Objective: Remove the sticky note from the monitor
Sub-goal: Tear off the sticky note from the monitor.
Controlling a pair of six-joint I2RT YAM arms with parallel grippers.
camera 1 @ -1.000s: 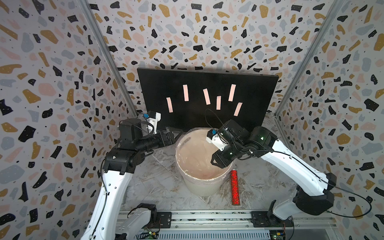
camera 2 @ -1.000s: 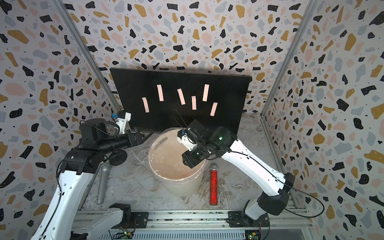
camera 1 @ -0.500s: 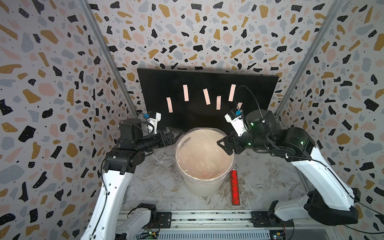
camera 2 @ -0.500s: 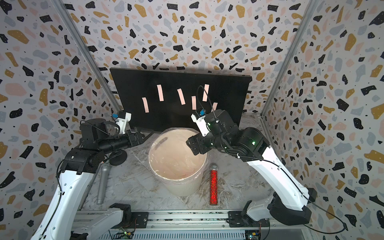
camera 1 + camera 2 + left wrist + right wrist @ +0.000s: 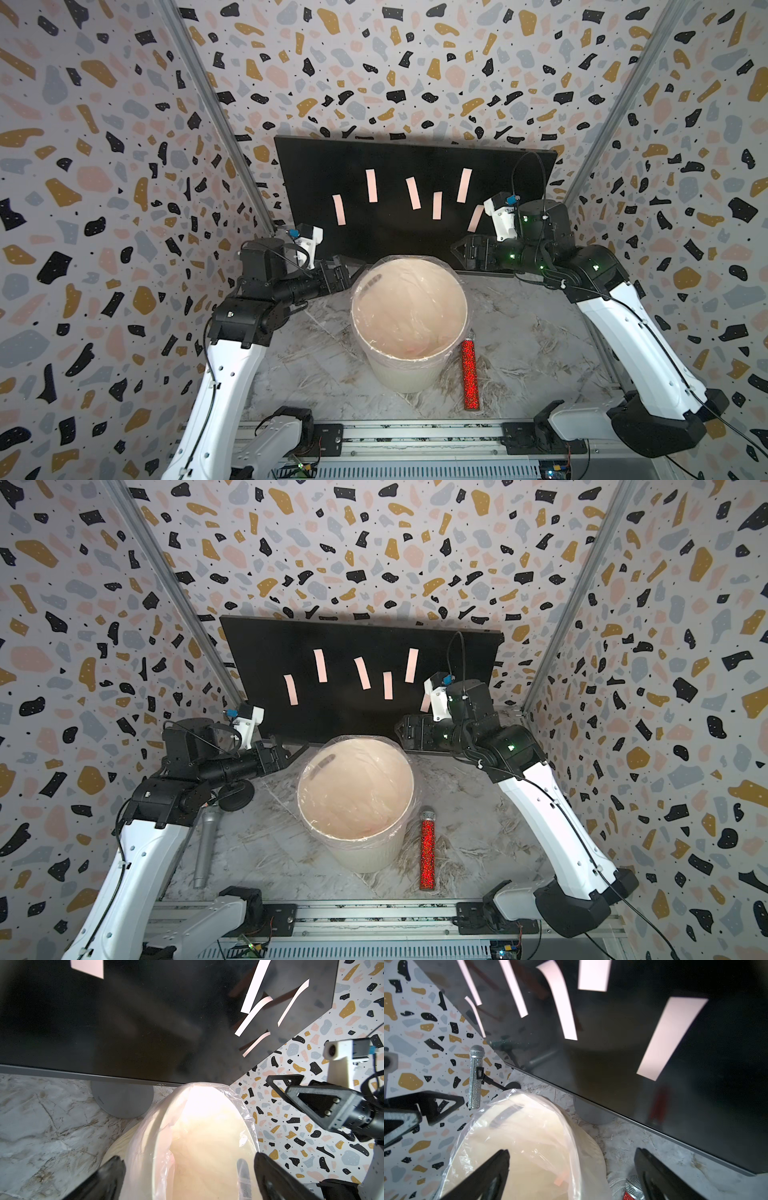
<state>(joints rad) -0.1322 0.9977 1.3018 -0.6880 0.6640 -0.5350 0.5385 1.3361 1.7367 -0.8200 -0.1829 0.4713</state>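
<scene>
The black monitor (image 5: pixel 316 174) stands at the back with several pink sticky notes (image 5: pixel 413 193) on its screen. The lowest right sticky note (image 5: pixel 475 218) is partly behind my right wrist. My right gripper (image 5: pixel 457 251) is open and empty, hovering by the bin's far right rim, just in front of the monitor's lower edge (image 5: pixel 643 1124). In the right wrist view its jaws (image 5: pixel 572 1151) straddle the bin's edge. A small pink scrap (image 5: pixel 560 1180) lies inside the bin. My left gripper (image 5: pixel 345 266) is open and empty at the bin's left rim (image 5: pixel 188 1159).
A white bin (image 5: pixel 409 374) lined with clear plastic stands mid-table. A red glitter microphone (image 5: pixel 469 374) lies to its right, a silver one (image 5: pixel 205 845) to its left by a black round base (image 5: pixel 237 798). The monitor's grey foot (image 5: pixel 122 1099) sits behind the bin.
My right gripper rose out of the bin and swung right and back toward the monitor's lower right, its jaws opening. The left arm has not moved.
</scene>
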